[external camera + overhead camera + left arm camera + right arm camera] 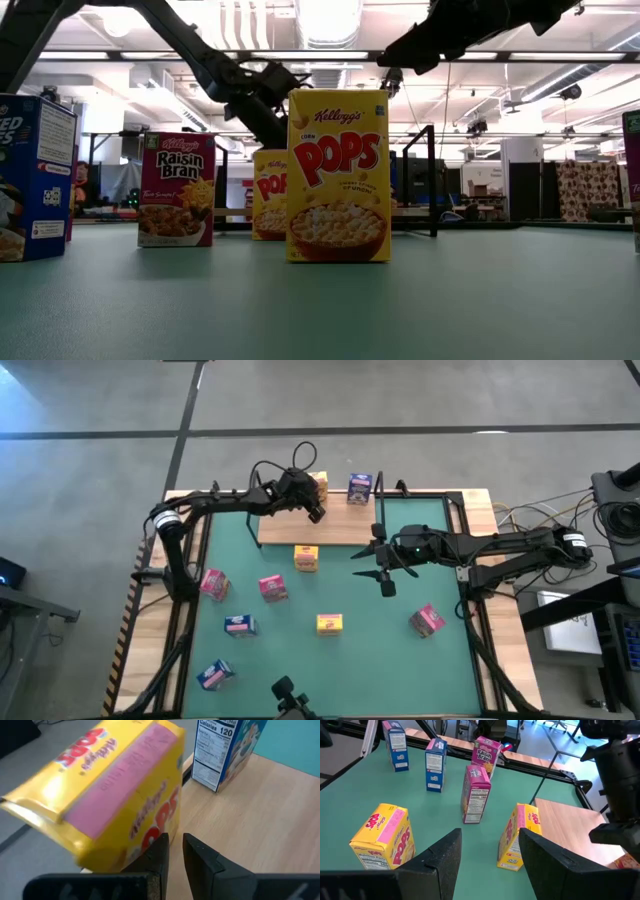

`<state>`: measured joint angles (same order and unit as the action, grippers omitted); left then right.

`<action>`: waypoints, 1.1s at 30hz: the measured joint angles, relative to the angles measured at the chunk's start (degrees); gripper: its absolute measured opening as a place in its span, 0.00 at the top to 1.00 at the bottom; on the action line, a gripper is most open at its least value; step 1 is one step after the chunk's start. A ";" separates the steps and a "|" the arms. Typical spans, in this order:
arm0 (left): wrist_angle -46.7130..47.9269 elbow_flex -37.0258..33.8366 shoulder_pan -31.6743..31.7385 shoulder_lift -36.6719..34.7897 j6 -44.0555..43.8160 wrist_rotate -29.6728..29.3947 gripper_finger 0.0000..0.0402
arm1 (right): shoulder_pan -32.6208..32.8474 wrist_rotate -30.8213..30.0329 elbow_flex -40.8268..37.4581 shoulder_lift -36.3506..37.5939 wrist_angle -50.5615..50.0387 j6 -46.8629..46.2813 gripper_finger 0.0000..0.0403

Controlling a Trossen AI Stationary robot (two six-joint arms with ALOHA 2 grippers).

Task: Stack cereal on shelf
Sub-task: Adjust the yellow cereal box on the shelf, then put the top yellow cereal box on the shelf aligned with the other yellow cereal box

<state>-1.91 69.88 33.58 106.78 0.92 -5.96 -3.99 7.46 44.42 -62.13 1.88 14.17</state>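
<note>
Risk first: the small yellow Corn Pops cereal box (107,790) standing upright just ahead of the left gripper (172,851) sits at the far edge of the flat light-wood shelf board (345,530). My judgement is that any forward nudge from the closed fingertips would push it off the board's back edge, or knock it into the small blue cereal box (360,489) standing upright just beside it. The upright stance itself suggests steady footing; it should not topple without help.

Left gripper: fingers pressed together, nothing between them. The yellow box looks very close to the fingertips, but whether they touch cannot be told from the wrist view.

Right gripper (385,565): jaws part open, empty, hovering over the green surface mat (375,625). Just ahead of it stand two more yellow cereal boxes (385,837), one near each finger, and a pink Raisin Bran box (476,794) further on. Second risk, as I judge it: descending between the two yellow boxes, a part-open finger could clip one and tip it.

Other boxes remain scattered on the mat, well apart from the shelf; only two are at the board's far edge. Task appears early.
</note>
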 joint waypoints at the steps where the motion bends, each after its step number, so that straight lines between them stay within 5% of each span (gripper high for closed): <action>1: 0.36 0.07 0.00 -0.30 -0.14 0.00 0.91 | 0.00 -0.02 0.02 0.00 -0.05 0.00 0.54; 12: 13.70 0.51 -0.98 -8.93 -0.19 0.61 0.91 | 0.00 0.00 0.00 0.00 -1.13 0.76 0.54; 18: 18.68 -1.81 -6.98 -15.93 -0.39 0.68 0.91 | 0.00 0.00 0.00 0.00 -0.90 1.88 0.54; 26: 11.97 -11.51 -19.77 -27.46 -2.24 0.67 0.91 | 0.00 0.01 0.00 0.00 0.18 2.32 0.54; 33: -5.42 -24.58 -32.47 -34.49 -4.22 0.67 0.91 | 0.00 0.01 0.00 0.00 1.74 2.08 0.54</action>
<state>-7.33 45.30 1.11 72.28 -3.30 -5.29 -3.99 7.46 44.42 -62.13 3.63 16.25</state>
